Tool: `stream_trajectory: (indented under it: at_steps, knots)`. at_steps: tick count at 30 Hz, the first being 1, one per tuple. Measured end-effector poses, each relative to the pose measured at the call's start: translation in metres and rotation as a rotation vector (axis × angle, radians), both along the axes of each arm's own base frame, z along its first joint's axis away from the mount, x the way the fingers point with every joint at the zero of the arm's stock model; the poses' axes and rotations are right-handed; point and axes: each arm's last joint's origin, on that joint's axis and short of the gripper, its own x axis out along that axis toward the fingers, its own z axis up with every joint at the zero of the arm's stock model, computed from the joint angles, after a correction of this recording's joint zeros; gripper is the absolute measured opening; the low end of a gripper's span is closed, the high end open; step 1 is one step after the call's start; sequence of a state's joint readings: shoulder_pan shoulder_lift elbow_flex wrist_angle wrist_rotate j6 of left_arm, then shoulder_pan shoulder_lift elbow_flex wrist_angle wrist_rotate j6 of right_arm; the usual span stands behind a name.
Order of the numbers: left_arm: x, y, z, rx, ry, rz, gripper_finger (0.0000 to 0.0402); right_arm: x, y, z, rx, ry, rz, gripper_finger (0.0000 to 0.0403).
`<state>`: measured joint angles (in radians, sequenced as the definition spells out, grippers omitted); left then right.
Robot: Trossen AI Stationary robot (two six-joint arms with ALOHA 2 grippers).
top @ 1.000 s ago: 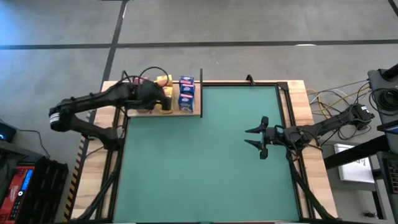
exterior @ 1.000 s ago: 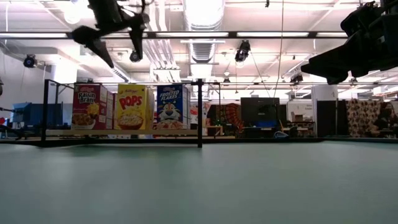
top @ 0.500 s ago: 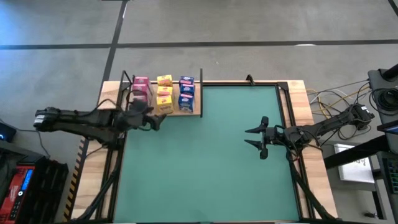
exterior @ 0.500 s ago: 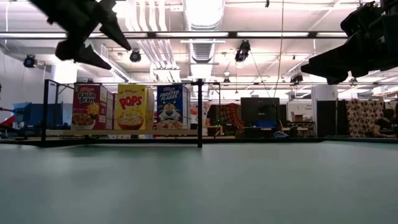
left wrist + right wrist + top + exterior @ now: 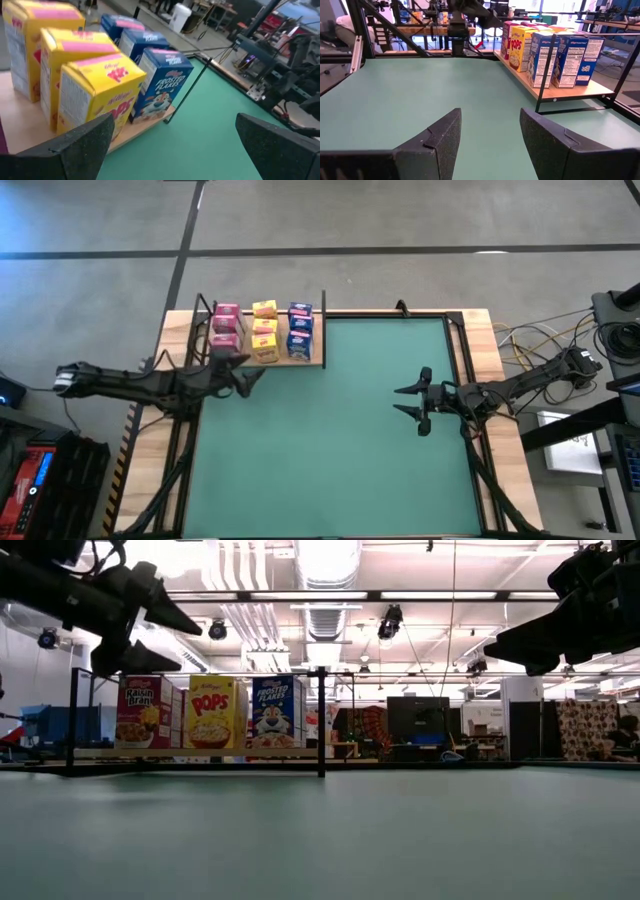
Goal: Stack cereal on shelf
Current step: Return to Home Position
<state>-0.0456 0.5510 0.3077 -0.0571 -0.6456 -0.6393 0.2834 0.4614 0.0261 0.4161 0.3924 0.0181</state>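
The cereal boxes stand upright on the light-wood shelf (image 5: 313, 358) at the table's far left, in a pink row (image 5: 225, 328), a yellow row (image 5: 264, 330) and a blue row (image 5: 300, 328). The low view shows their fronts: Raisin Bran (image 5: 138, 712), Pops (image 5: 211, 712) and Frosted Flakes (image 5: 272, 712). My left gripper (image 5: 247, 370) hovers open just in front of the shelf's near edge, above the mat, holding nothing. Its wrist view shows yellow boxes (image 5: 95, 95) and blue boxes (image 5: 162, 82) ahead. My right gripper (image 5: 408, 401) hangs open and empty over the mat's right part.
Thin black posts (image 5: 323, 328) stand at the shelf's edges, one at its near right corner (image 5: 543, 75). The green mat (image 5: 330, 450) covers the table between the two arms. Cables and equipment (image 5: 560, 345) lie beyond the table's right edge.
My left gripper has drawn back from above the boxes on the shelf toward the table's near and left side. It has sunk and tipped from pointing down to nearly level, still open. The boxes stand as before.
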Motion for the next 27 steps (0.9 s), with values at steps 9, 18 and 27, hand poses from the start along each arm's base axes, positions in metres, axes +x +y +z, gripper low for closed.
stream_trajectory:
  at_steps: [9, 18, 27]
  knots:
    - [-0.009, 0.000, 0.004, 0.120, 0.007, -0.070, 0.0400, 0.000, 0.000, 0.000, 0.000, -0.001, 0.000, 0.0192]
    - [-0.020, 0.000, -0.005, 0.156, -0.016, -0.085, 0.0400, 0.000, 0.000, 0.000, 0.000, 0.000, 0.000, 0.0192]
    - [-0.038, 0.001, -0.026, 0.157, -0.137, -0.078, 0.0400, 0.000, 0.000, 0.000, 0.000, 0.000, 0.000, 0.0192]
